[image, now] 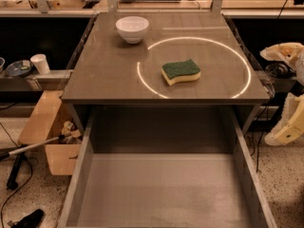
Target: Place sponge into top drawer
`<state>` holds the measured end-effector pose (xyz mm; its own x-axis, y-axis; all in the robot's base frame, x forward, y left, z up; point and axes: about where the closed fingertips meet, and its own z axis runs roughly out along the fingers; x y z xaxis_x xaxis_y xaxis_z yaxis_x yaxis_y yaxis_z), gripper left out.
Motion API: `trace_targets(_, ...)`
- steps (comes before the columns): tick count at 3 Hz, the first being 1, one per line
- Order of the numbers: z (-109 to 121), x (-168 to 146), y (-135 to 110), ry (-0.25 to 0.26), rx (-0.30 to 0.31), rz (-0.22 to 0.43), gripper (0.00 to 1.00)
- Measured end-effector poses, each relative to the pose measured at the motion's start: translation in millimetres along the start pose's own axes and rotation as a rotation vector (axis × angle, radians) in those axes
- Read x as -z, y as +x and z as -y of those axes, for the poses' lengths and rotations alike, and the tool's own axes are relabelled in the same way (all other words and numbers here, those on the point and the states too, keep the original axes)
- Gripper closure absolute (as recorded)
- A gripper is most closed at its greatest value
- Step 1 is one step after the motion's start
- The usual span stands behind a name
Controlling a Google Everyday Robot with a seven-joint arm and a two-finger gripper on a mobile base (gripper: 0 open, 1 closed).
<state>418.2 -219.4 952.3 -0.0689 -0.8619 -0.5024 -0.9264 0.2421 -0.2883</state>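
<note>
Claw (290,123) off at 3 o'clock, state I can't tell; I'd grip sponge (180,71) from above, then top drawer (161,189) at 6

The gripper (289,122) hung at the right edge. Far to its left, a cardboard box (47,127) sat on the speckled floor (280,184). Up-right of it, a light ring (190,37) glowed on the grey table (104,75).

The arm (284,52) shows smooth cream-white rounded shells at the right edge, the lower perhaps its tool (289,123).
</note>
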Motion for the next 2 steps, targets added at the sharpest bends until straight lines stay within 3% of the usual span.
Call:
trace_targets(1,7.7,-5.4,2.4,-0.053,0.008,0.078,0.00)
trace_targets(2,13.2,-9.3,-0.8,-0.083,0.030,0.106,0.00)
